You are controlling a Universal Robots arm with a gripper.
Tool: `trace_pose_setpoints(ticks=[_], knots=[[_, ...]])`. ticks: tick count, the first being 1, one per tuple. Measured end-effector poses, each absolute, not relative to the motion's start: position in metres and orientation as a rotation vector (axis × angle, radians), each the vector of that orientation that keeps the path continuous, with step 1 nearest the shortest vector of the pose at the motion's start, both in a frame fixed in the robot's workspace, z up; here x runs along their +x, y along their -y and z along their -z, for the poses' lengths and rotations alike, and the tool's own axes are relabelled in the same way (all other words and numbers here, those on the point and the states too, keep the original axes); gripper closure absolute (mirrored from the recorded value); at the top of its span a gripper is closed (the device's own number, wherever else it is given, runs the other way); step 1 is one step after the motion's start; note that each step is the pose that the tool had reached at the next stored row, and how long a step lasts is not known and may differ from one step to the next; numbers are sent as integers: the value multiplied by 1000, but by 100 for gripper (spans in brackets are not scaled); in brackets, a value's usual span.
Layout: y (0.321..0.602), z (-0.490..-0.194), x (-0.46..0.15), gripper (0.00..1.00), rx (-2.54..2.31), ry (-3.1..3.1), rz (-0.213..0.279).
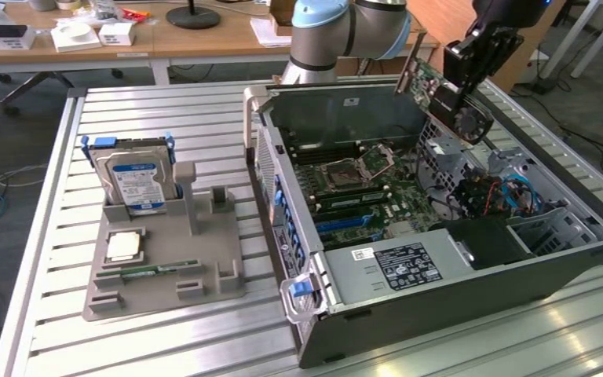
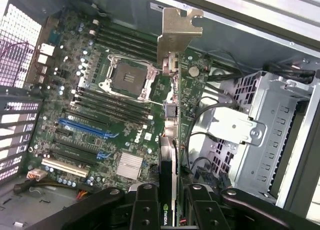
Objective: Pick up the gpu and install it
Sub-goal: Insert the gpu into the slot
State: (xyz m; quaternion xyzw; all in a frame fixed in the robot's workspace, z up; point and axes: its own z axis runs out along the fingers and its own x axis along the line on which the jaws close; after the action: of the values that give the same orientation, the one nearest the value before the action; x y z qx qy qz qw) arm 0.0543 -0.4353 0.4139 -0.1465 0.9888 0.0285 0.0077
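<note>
The gpu [image 1: 440,88], a green card with a black fan shroud and a silver end bracket, hangs tilted above the far side of the open computer case [image 1: 458,275]. My gripper [image 1: 469,56] is shut on its upper end. In the wrist view the gpu [image 2: 170,140] appears edge-on, its silver bracket [image 2: 177,32] pointing away from me, and my gripper [image 2: 170,212] clamps the shroud end between both black fingers [image 2: 145,207]. Below it lies the motherboard [image 2: 115,105] with its blue slots [image 2: 82,127]; the card is well above them and touches nothing.
A grey holder [image 1: 166,251] on the slatted table at the exterior view's left carries a hard drive [image 1: 134,179], a CPU [image 1: 123,246] and a RAM stick [image 1: 160,269]. Inside the case are a silver drive cage [image 2: 265,135], cables [image 1: 506,192] and the power supply [image 1: 407,263].
</note>
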Motion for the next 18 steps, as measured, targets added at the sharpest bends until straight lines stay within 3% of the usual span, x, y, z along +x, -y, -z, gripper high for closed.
trace_pose_setpoints(ticks=[18], knots=[[435, -414, 53, 74, -619, -3066, -90]])
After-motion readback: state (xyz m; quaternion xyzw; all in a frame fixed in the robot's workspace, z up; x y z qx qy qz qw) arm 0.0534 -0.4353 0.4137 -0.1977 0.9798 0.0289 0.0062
